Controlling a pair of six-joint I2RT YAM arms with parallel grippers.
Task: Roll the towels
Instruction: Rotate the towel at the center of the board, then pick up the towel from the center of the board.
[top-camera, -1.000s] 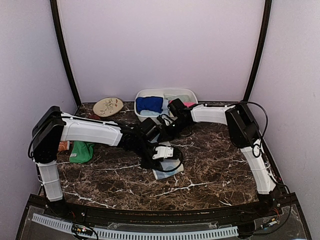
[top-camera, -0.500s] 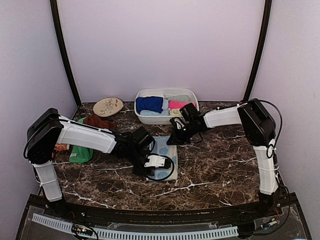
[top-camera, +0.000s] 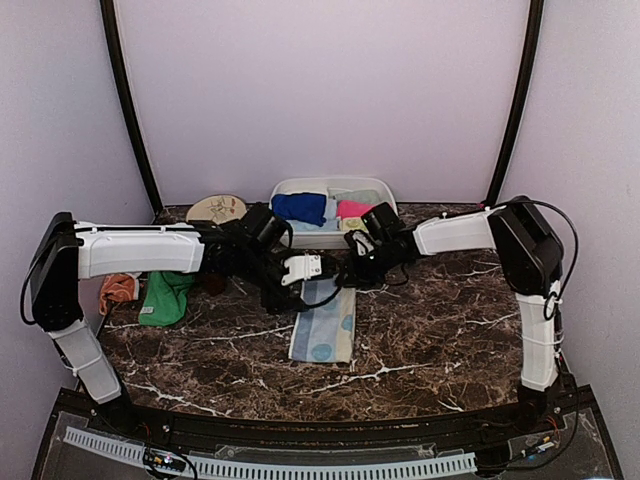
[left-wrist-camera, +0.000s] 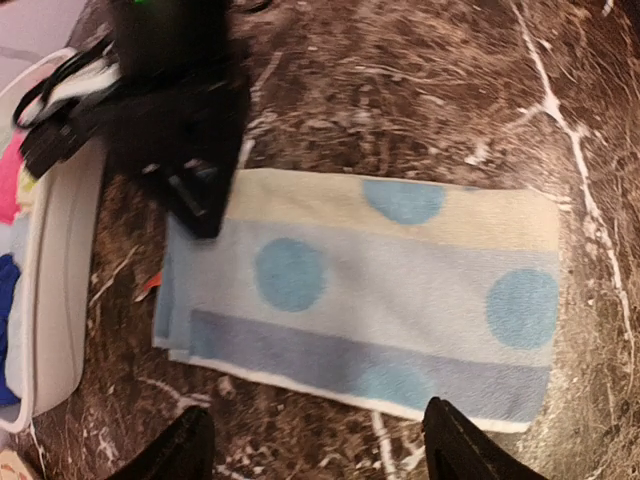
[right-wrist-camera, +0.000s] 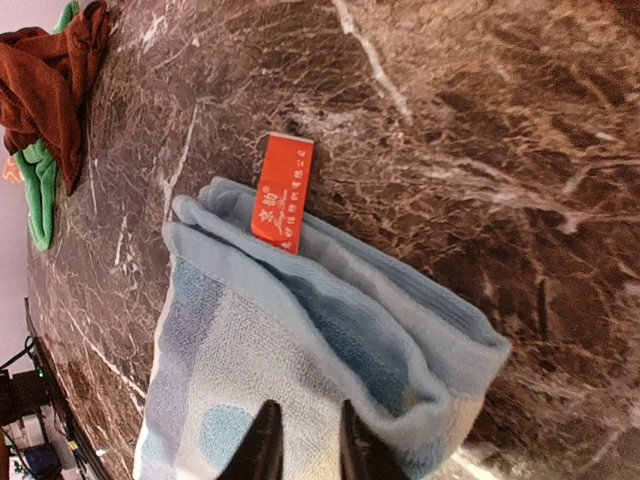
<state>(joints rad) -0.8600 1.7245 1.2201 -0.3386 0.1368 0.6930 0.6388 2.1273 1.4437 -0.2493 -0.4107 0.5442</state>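
1. Dark brown marble veined with white forms the table (top-camera: 440, 340), and both arm bases stand at its 6 o'clock edge.
2. Just short of the centre lies the dotted towel (top-camera: 322, 328). It is folded into a flat strip running from 6 toward 12 o'clock, banded in peach and pale blue with blue dots.
3. The left gripper (left-wrist-camera: 318, 440) hangs above the strip's 9 o'clock long edge, toward its far end. Its fingers are spread wide with nothing between them.
4. The right gripper (right-wrist-camera: 305, 445) sits at the strip's far end, on the 1 o'clock corner. Its fingers stand a narrow gap apart with cloth showing between them, and I cannot tell whether they pinch it. An orange label (right-wrist-camera: 282, 192) sticks out of the folded layers there.
5. At 9 o'clock a green towel (top-camera: 165, 298) lies crumpled, with a rust-brown towel (right-wrist-camera: 45, 80) bunched against it.
6. At 12 o'clock stands the white tub (top-camera: 330, 182), holding a royal blue towel (top-camera: 298, 207) and a pink towel (top-camera: 352, 208).
7. At 11 o'clock, just beside the tub, rests a cream plate (top-camera: 215, 208) with a leaf pattern, close to the pale lilac back wall.
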